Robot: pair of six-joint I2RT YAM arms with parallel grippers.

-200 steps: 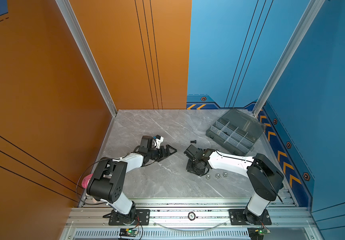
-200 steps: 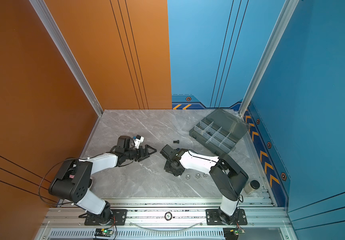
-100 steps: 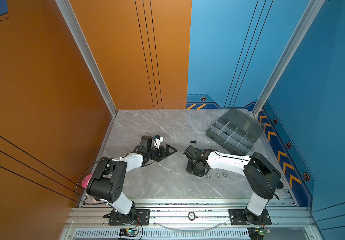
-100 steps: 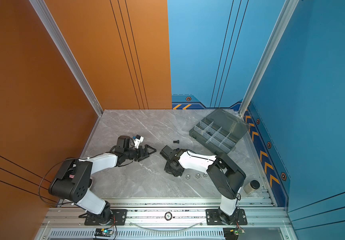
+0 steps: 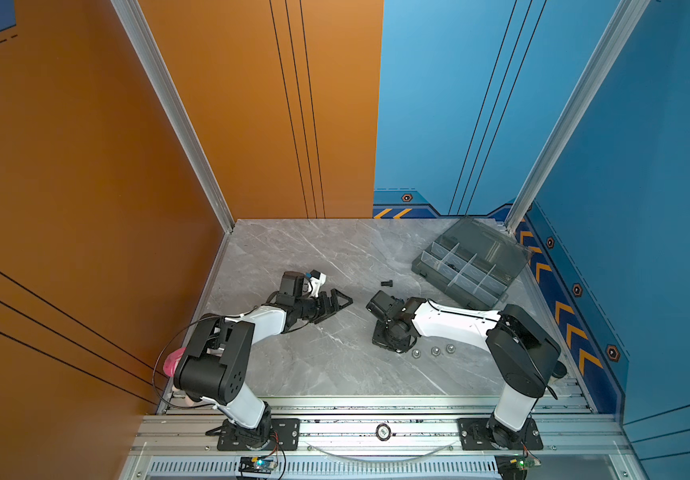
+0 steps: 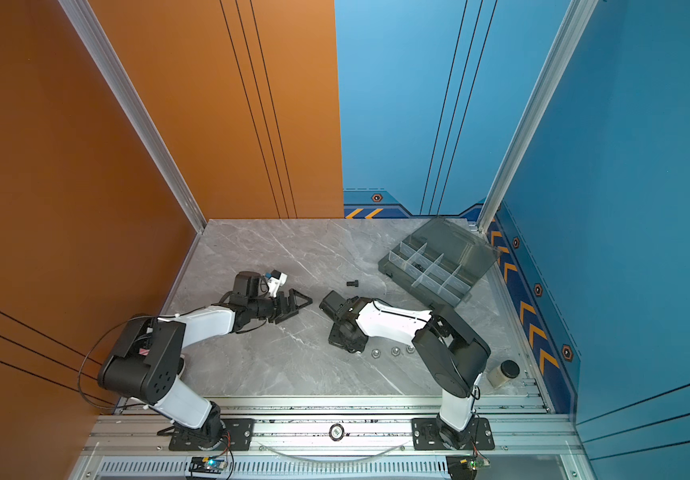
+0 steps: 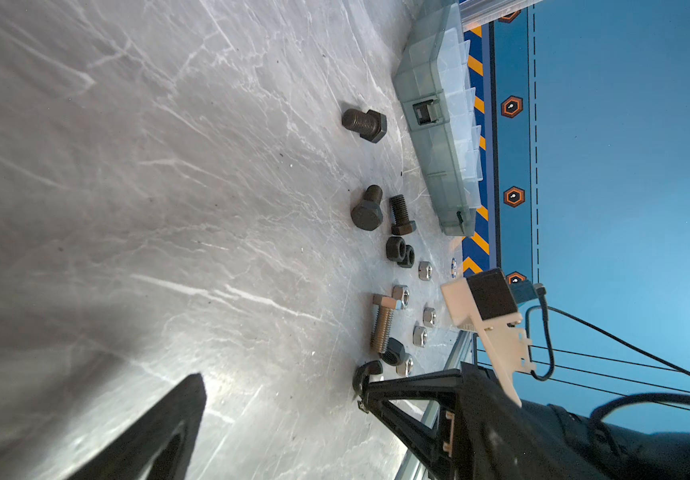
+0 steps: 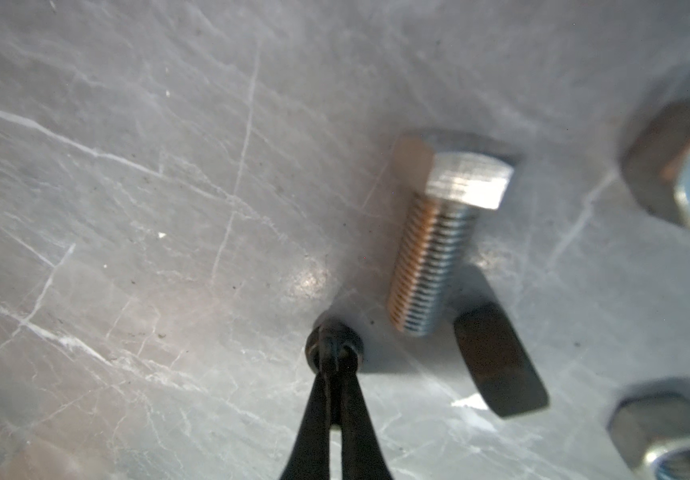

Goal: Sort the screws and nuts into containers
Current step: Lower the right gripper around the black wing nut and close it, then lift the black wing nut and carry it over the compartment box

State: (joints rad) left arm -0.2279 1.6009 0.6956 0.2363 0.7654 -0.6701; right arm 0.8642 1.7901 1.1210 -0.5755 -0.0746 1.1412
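My right gripper (image 8: 335,353) points down at the table, its jaws shut on a small black nut (image 8: 328,338). Beside it lies the silver bolt (image 8: 438,241), with a flat black piece (image 8: 497,361) at its threaded end. In both top views the right wrist (image 5: 393,332) hides that spot. My left gripper (image 7: 281,399) stands open and empty, low over the table (image 5: 337,301). A black bolt (image 5: 386,284) lies alone mid-table. Three silver nuts (image 5: 432,352) sit in a row. The grey organiser box (image 5: 470,266) stands open at the back right, with something small and dark (image 5: 451,266) in one compartment.
The left wrist view shows more black bolts (image 7: 366,212), black hex nuts (image 7: 399,251) and silver nuts (image 7: 424,270) between the box (image 7: 434,137) and the front rail. A small pale jar with a dark lid (image 6: 505,372) stands at the front right corner.
The right gripper's jaws have closed and its wrist has shifted slightly. The left arm has not moved.
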